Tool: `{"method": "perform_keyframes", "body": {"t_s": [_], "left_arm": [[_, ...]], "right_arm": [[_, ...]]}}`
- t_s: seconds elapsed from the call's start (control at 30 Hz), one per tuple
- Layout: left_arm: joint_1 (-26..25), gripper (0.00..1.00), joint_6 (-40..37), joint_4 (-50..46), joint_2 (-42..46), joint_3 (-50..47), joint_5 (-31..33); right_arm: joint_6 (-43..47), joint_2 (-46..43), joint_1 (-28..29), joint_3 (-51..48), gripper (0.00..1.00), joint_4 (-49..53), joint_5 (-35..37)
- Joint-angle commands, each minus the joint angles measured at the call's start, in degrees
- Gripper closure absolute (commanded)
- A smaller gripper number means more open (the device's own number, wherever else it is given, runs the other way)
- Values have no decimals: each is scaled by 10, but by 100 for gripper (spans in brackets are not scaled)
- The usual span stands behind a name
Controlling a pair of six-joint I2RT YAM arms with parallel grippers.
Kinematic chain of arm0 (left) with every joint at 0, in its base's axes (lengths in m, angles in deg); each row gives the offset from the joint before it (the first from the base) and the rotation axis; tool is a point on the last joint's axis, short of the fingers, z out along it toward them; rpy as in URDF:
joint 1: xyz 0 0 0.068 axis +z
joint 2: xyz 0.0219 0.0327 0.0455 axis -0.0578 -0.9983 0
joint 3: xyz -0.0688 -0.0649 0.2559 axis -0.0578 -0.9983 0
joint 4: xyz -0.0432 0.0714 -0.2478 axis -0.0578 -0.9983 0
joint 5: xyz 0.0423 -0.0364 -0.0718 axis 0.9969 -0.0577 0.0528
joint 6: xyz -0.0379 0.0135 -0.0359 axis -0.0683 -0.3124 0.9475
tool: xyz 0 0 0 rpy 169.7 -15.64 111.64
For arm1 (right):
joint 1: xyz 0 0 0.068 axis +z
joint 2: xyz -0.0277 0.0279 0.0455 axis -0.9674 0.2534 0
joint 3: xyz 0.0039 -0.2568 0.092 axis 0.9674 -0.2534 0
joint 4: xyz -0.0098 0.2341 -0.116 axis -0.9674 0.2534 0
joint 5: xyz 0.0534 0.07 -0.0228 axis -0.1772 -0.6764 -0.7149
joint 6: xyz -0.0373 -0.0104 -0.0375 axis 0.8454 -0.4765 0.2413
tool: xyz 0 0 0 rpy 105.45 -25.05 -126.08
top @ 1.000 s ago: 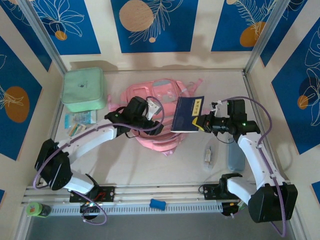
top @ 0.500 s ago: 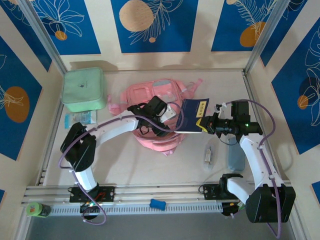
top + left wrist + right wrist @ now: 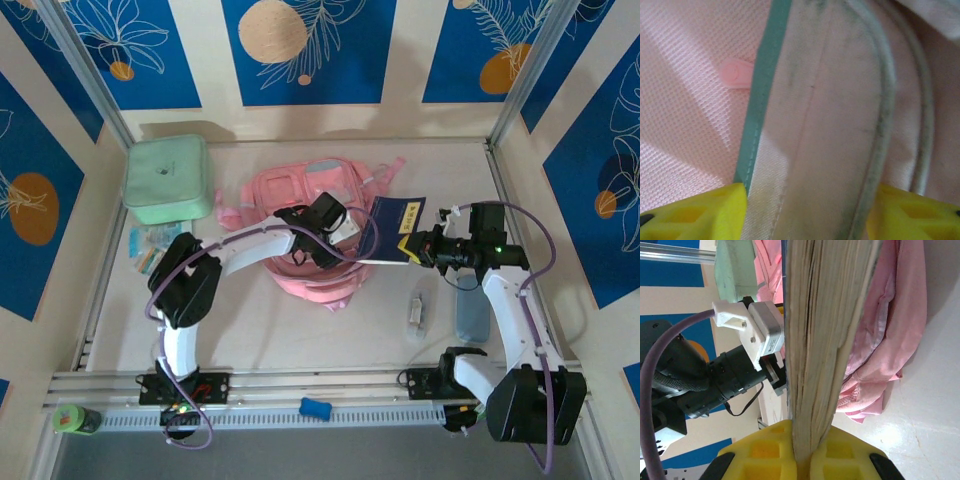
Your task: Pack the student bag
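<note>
The pink bag (image 3: 300,195) lies flat at the middle of the table (image 3: 300,330), its far end toward the back wall, with the left arm reaching in over it. The left gripper (image 3: 340,240) sits low on the bag's right side. In its wrist view the gripper (image 3: 805,210) has its yellow fingers (image 3: 690,212) set well apart, with a pale grey-white panel (image 3: 825,125) edged in teal trim (image 3: 762,95) filling the gap between them. Whether the jaws press that fabric cannot be told. A pink zip pull (image 3: 737,74) rests on the bag's mesh (image 3: 685,110) just beside the trim.

The right gripper (image 3: 413,248) is clamped on a blue book (image 3: 392,230) with a yellow label, held at the bag's right edge so that the book's far corner overlaps the pink fabric. Seen from the wrist, this gripper (image 3: 802,442) pinches the book (image 3: 825,330) by its page edge — the bag (image 3: 890,330) lies behind it to the right.

A mint case (image 3: 167,180) sits at the far left corner, near the bag but apart from it, and a small packet (image 3: 158,245) lies just in front of the case. A clear item (image 3: 417,312) lies on the table below the book.
</note>
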Motion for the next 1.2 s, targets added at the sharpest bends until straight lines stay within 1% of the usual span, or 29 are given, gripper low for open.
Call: {"method": "perform_keyframes", "body": {"t_s": [0.0, 0.07, 0.13, 0.3, 0.4, 0.57, 0.67, 0.73, 0.83, 0.9, 1.0, 1.07, 1.17], "left_arm": [[-3, 51, 1, 14, -8, 23, 52], [-2, 66, -2, -3, -8, 35, 44], [-3, 79, -3, 0, 2, 33, 49], [-2, 94, 0, -21, 41, 43, 71], [-2, 99, 6, -34, 82, 56, 108], [2, 100, 30, -38, 137, 91, 133], [10, 100, 44, -47, 147, 123, 122], [12, 100, 56, -69, 142, 159, 114], [11, 100, 69, -97, 140, 196, 89], [11, 100, 74, -97, 145, 203, 74], [11, 100, 86, -107, 154, 208, 48], [11, 100, 95, -107, 163, 203, 46], [12, 100, 98, -98, 172, 187, 38]], "right_arm": [[18, 6, -4, 11, 100, 4, -34], [18, 8, -5, 15, 100, 3, -36], [26, 11, -7, 23, 100, 9, -34], [48, 14, -8, 46, 100, 50, -30], [55, -1, -7, 52, 100, 80, -18], [62, -33, -7, 55, 100, 142, 38], [65, -46, 4, 57, 100, 168, 68], [47, -52, 26, 39, 100, 153, 80], [3, -23, 74, 10, 100, 83, 52], [-31, 16, 131, 3, 100, 4, 37], [-66, 77, 204, 11, 100, -110, 39], [-85, 125, 220, 20, 100, -164, 51], [-117, 210, 223, 36, 100, -257, 35]]}}
